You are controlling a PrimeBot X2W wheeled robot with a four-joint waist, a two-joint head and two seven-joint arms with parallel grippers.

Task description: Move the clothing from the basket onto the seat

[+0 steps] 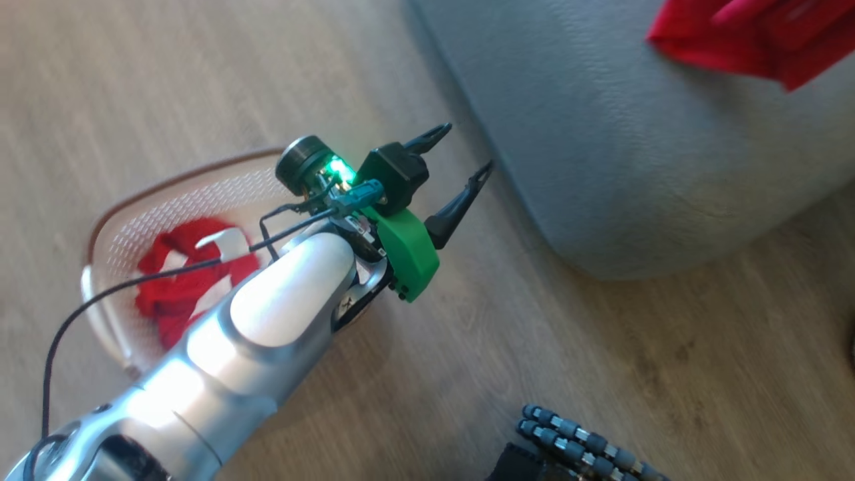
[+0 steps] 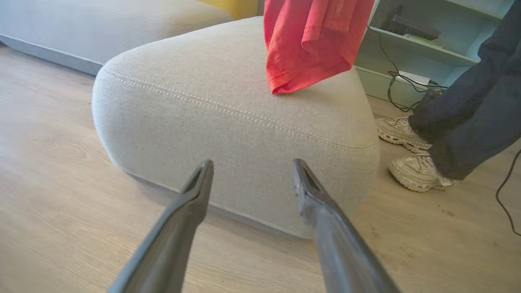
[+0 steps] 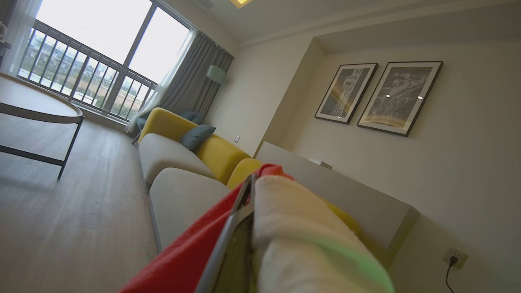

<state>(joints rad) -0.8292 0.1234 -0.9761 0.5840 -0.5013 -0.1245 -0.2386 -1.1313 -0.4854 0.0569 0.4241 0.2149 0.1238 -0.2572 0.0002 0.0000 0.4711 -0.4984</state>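
The wooden floor (image 1: 601, 347) carries the grey seat (image 1: 634, 133), and the basket (image 1: 167, 175) stands on the floor, apart from the seat's rounded corner. Red and white clothing (image 1: 174, 294) lies heaped in the basket's bottom. Another red piece (image 2: 305, 49) hangs down onto the seat's top, pinched in the right jaws, which are closed on it. The left jaws stand wide and empty, fingers (image 2: 195, 195) pointing at the seat's near side.
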